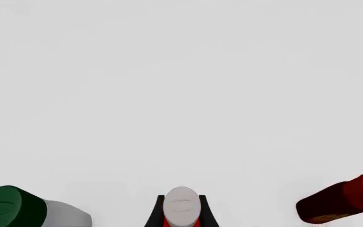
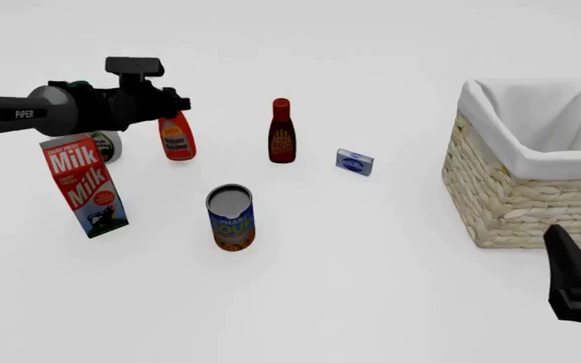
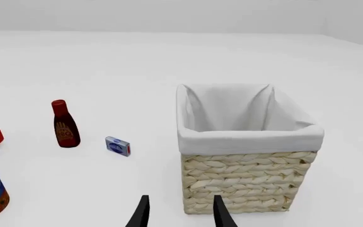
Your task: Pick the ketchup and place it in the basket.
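Ketchup (image 2: 176, 138) upright on the bench (image 2: 371, 287), far left, white cap between the left claw (image 2: 172, 103) fingers; whether they clamp it, cannot tell. Dark red-brown bottle (image 2: 281, 132) stands to its right, milk carton (image 2: 84, 184) and can (image 2: 231, 218) nearer. Basket (image 2: 532, 181) far right. Right claw (image 3: 180, 210) open, low, near the basket.

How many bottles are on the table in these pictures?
3. The ketchup stands at the left gripper, between its jaws. The dark red-brown bottle stands to its right. The green-capped white bottle is mostly hidden behind the milk carton.
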